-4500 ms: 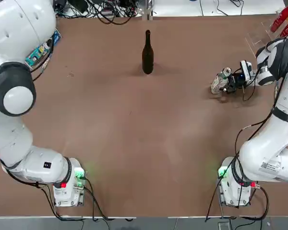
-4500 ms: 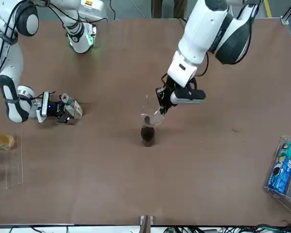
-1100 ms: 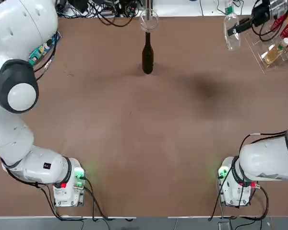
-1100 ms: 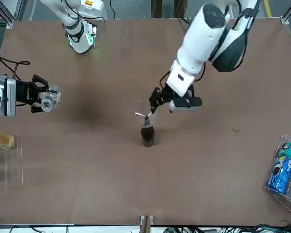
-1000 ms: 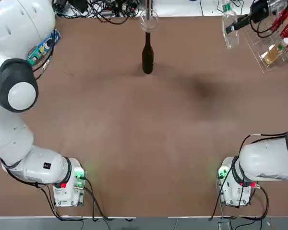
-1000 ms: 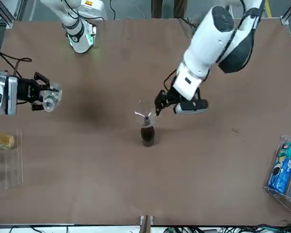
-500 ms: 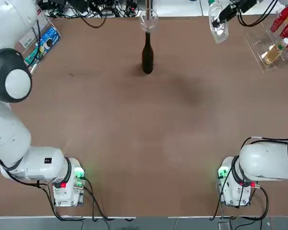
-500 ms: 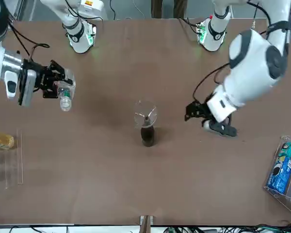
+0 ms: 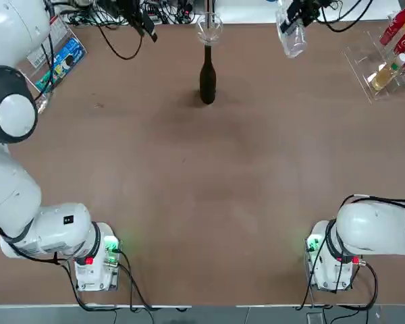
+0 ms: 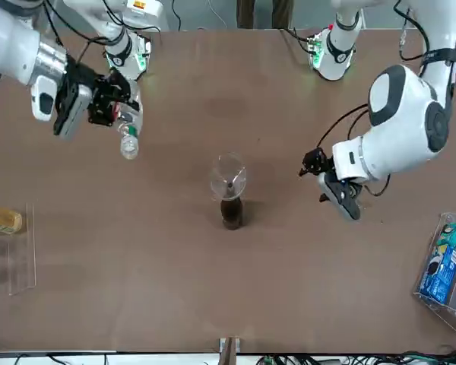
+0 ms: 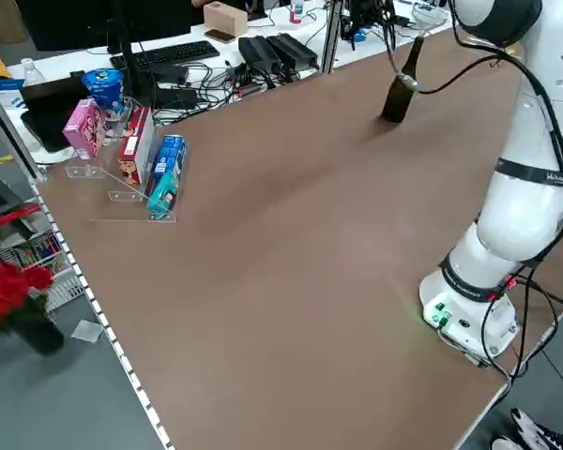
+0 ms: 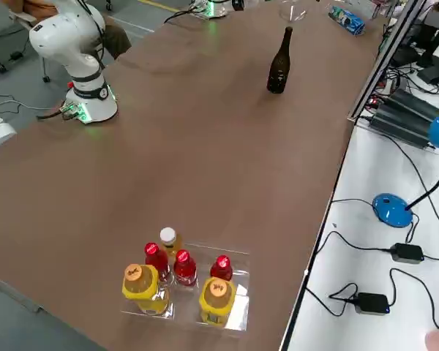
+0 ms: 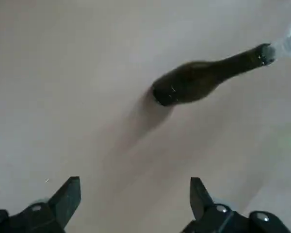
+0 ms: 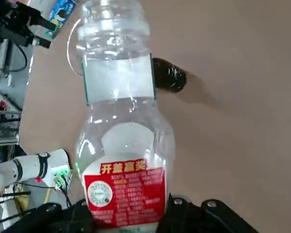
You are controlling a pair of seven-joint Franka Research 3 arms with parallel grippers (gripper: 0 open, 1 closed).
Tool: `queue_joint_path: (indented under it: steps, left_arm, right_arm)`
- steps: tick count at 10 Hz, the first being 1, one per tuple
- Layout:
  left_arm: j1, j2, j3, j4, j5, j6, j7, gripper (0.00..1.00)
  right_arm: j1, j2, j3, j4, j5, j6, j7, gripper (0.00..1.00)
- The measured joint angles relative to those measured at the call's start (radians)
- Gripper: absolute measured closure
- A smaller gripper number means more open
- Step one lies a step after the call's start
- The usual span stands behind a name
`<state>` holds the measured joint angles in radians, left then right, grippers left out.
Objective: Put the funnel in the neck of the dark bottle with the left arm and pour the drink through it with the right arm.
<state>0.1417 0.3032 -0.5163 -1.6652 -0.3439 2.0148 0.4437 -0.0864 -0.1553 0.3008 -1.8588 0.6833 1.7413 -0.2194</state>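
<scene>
Clear funnel (image 10: 229, 176) seated in dark bottle's (image 10: 232, 214) neck, mid-bench (image 10: 289, 289). Left hand (image 10: 311, 182) open, beside it. Right hand (image 10: 115, 109) grips clear drink bottle (image 10: 130, 125), well apart. Pouring likely next: bring mouth over funnel, tilt gradually.

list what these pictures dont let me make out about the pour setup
- Funnel's spout: front view, seen through the clear bowl and against the dark bottle, so its depth in the neck cannot be told.
- Liquid inside the dark bottle: every view, hidden by nearly black glass.
- Base of the drink: right wrist view, cut off by the bottom edge.
- Left arm's pincer: left side view, cut off by the top edge.
</scene>
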Motion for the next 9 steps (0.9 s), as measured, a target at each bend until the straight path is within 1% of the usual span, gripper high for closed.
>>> queue_joint_path:
  steps: [1, 2, 4, 7, 9]
  left_arm:
    - [-0.002, 0.001, -0.013, -0.033, -0.073, 0.062, 0.058, 0.03]
    - [-0.008, 0.010, -0.021, -0.060, -0.129, 0.123, 0.162, 0.02]
    - [-0.029, 0.068, -0.068, -0.065, -0.171, 0.211, 0.408, 0.00]
    - [-0.035, 0.132, -0.106, -0.025, -0.215, 0.225, 0.725, 0.00]
    - [-0.028, 0.174, -0.141, -0.002, -0.291, 0.225, 0.881, 0.00]
  right_arm:
    - [0.000, -0.002, 0.021, 0.006, -0.020, 0.002, 0.076, 0.61]
    - [0.000, -0.003, 0.035, 0.007, -0.036, 0.002, 0.155, 0.61]
    - [0.000, -0.004, 0.080, 0.014, -0.070, 0.003, 0.287, 0.61]
    - [0.001, -0.005, 0.155, 0.045, -0.101, 0.020, 0.411, 0.61]
    - [0.001, -0.006, 0.213, 0.057, -0.121, 0.054, 0.472, 0.61]
